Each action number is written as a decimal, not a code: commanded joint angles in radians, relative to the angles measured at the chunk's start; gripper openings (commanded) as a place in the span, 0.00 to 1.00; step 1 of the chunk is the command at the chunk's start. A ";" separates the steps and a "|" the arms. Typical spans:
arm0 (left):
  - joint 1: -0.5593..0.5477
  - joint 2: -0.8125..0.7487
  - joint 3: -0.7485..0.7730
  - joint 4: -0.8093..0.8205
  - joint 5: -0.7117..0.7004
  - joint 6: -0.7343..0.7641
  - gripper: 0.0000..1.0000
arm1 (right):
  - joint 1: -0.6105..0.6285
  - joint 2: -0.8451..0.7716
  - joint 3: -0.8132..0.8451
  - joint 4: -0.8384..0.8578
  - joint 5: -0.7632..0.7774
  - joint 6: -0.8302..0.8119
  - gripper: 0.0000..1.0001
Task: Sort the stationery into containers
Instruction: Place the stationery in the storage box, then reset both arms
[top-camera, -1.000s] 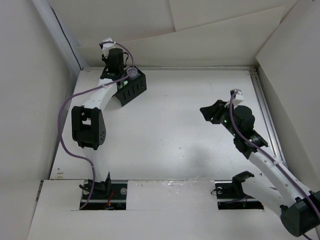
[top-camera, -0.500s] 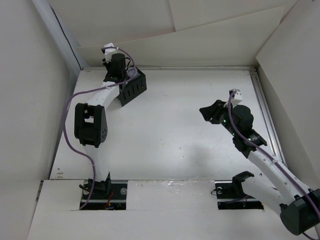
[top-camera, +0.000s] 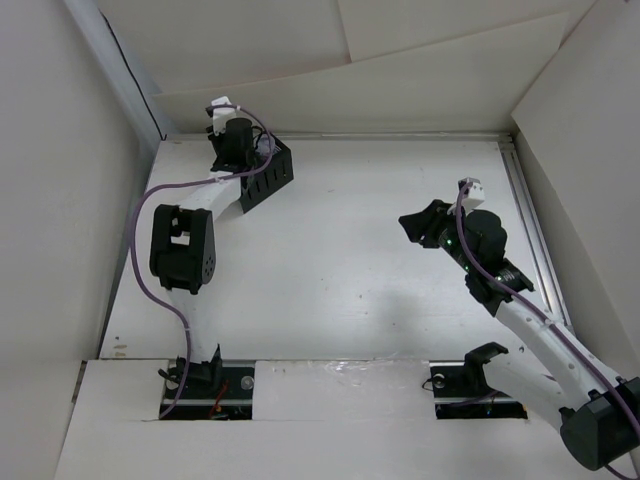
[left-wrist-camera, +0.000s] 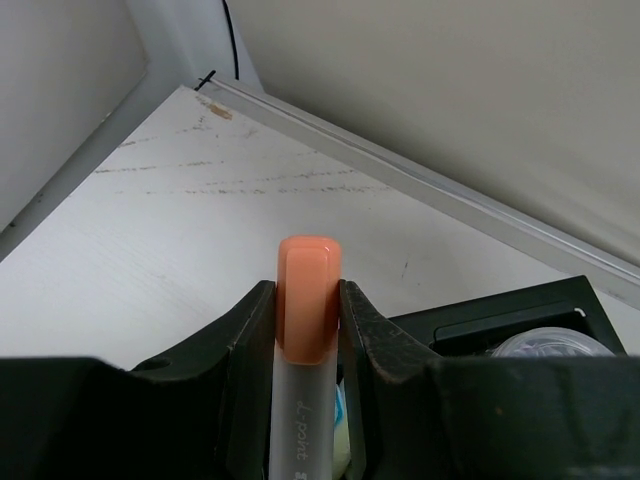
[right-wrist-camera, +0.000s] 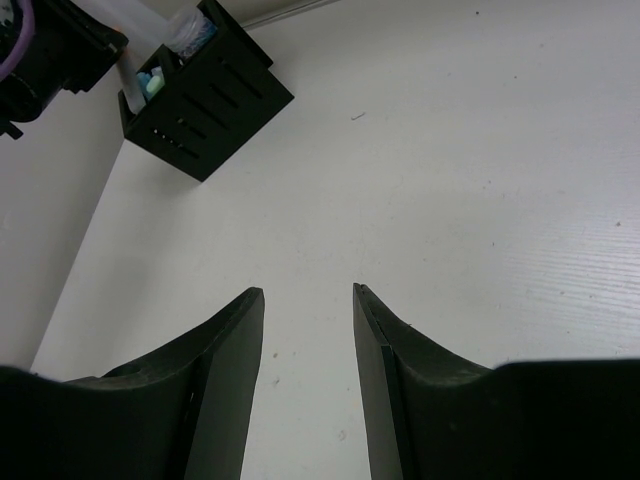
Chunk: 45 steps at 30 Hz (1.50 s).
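My left gripper (left-wrist-camera: 306, 290) is shut on the grey stick with the orange tip (left-wrist-camera: 305, 310), held over the black box organiser (left-wrist-camera: 520, 310) at the table's far left. In the top view the left gripper (top-camera: 240, 150) sits right at the organiser (top-camera: 268, 175). Pale green and light blue sticks show below the jaws (left-wrist-camera: 344, 440), and the round pale roll (left-wrist-camera: 550, 344) lies in the organiser. My right gripper (right-wrist-camera: 308, 300) is open and empty above bare table, far from the organiser (right-wrist-camera: 205, 100), where blue stick ends (right-wrist-camera: 152, 84) show; it also shows in the top view (top-camera: 422, 224).
White walls close the table on the left, back and right. A metal rail (left-wrist-camera: 400, 175) runs along the far edge, another along the right edge (top-camera: 530, 220). The left arm's black link (top-camera: 180, 250) hangs over the left part of the table.
My left gripper has moved down a little with the stick in it. The right arm has not moved.
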 joint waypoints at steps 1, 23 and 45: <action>0.000 -0.024 -0.021 0.058 -0.025 0.012 0.23 | -0.008 -0.005 0.005 0.051 -0.010 -0.001 0.47; -0.030 -0.154 -0.094 0.053 -0.043 -0.034 0.44 | -0.008 -0.014 0.005 0.051 -0.021 -0.001 0.47; -0.050 -0.779 -0.503 -0.100 0.284 -0.366 1.00 | 0.001 0.000 0.025 0.042 -0.070 -0.001 1.00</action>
